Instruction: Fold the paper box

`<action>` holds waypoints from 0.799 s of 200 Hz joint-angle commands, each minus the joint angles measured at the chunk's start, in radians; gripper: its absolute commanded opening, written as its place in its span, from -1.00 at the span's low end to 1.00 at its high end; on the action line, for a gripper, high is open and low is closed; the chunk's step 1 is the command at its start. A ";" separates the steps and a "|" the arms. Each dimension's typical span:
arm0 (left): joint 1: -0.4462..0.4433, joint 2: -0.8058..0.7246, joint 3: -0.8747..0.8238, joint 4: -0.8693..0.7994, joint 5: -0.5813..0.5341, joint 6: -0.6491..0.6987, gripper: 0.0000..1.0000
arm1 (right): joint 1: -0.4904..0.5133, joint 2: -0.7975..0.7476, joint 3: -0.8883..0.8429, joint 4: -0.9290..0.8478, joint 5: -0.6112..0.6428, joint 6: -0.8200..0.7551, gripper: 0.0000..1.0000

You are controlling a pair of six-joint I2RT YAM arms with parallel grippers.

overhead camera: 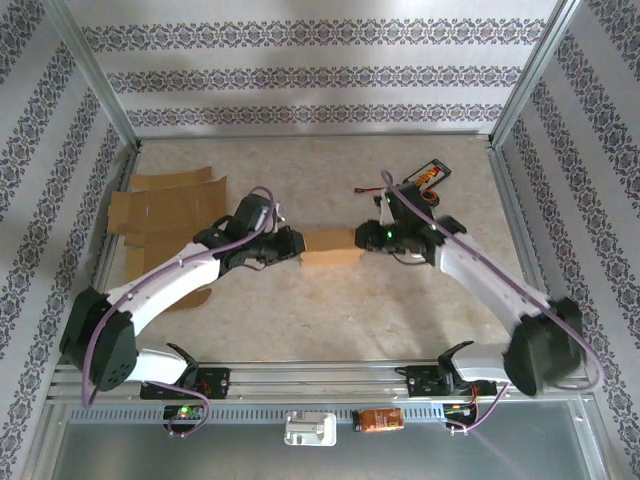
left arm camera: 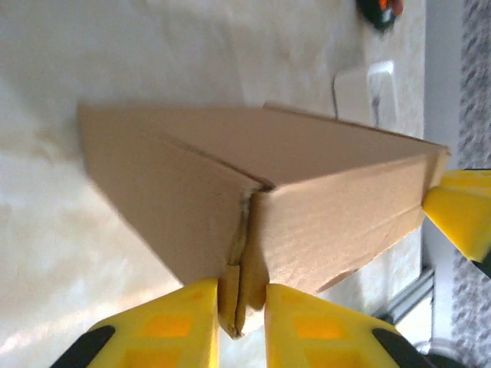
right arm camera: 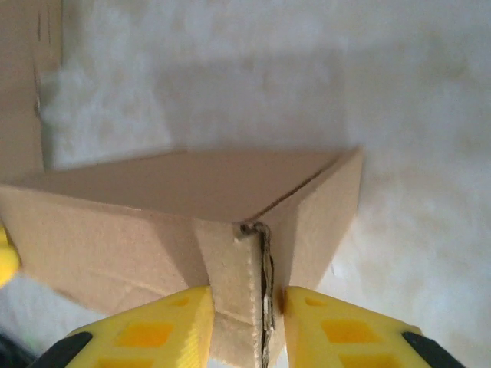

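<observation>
The left jaws are almost closed, their two yellow fingers [left arm camera: 173, 318] pinching a thin folded cardboard edge at the left end of the box [overhead camera: 327, 246]. The right jaws are narrowed the same way, with two yellow fingers [right arm camera: 153, 330] clamped on a doubled flap edge at the box's right end.

There is one box, small and made of brown corrugated card. It is held lengthwise between the two jaws over the middle of the table [overhead camera: 330, 320]. It cannot be told whether its underside touches the table. Seen from the left wrist, a top panel and a side panel meet at a seam running away from the fingers. At the far end, one yellow finger of the right jaws presses the box's corner.

Two arms, white with black joints, reach in from the near corners. The left arm [overhead camera: 170, 275] comes from the near left and the right arm [overhead camera: 490, 275] from the near right.

A pile of flat cardboard [overhead camera: 165, 210] lies at the far left of the table, and its sheets cannot be counted. One black device [overhead camera: 432, 178] with an orange label lies at the far right. On the near rail sit one white block [overhead camera: 310, 430] and, just right of it, one orange part [overhead camera: 380, 418]. Patterned walls [overhead camera: 300, 75] enclose three sides.
</observation>
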 commanded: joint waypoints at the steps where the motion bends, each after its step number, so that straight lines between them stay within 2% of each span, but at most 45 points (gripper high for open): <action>1: -0.119 -0.105 -0.058 -0.140 -0.092 -0.040 -0.43 | 0.060 -0.169 -0.117 -0.280 0.063 0.073 -0.27; 21: -0.191 -0.197 -0.062 -0.191 -0.185 -0.071 -0.11 | 0.060 -0.344 -0.131 -0.392 0.070 0.106 -0.11; 37: -0.204 -0.205 -0.054 -0.212 -0.222 -0.077 0.05 | 0.045 -0.402 -0.122 -0.405 0.082 0.111 0.18; 55: -0.204 -0.158 -0.057 -0.187 -0.241 -0.053 0.19 | 0.010 -0.378 -0.143 -0.355 0.083 0.114 0.37; 87: -0.204 0.002 -0.076 -0.075 -0.201 -0.015 0.40 | -0.011 -0.263 -0.235 -0.139 0.049 0.091 0.55; 105: -0.204 0.082 -0.082 0.026 -0.164 -0.008 0.47 | -0.009 -0.196 -0.289 0.002 -0.001 0.116 0.52; 128: -0.204 0.173 -0.080 0.154 -0.124 -0.015 0.44 | 0.027 -0.103 -0.334 0.159 -0.024 0.161 0.35; 147: -0.201 0.272 -0.047 0.202 -0.101 -0.023 0.22 | 0.038 -0.040 -0.341 0.277 -0.050 0.206 0.20; 160: -0.188 0.327 -0.024 0.242 -0.086 -0.030 0.04 | 0.042 -0.002 -0.343 0.356 -0.040 0.259 0.01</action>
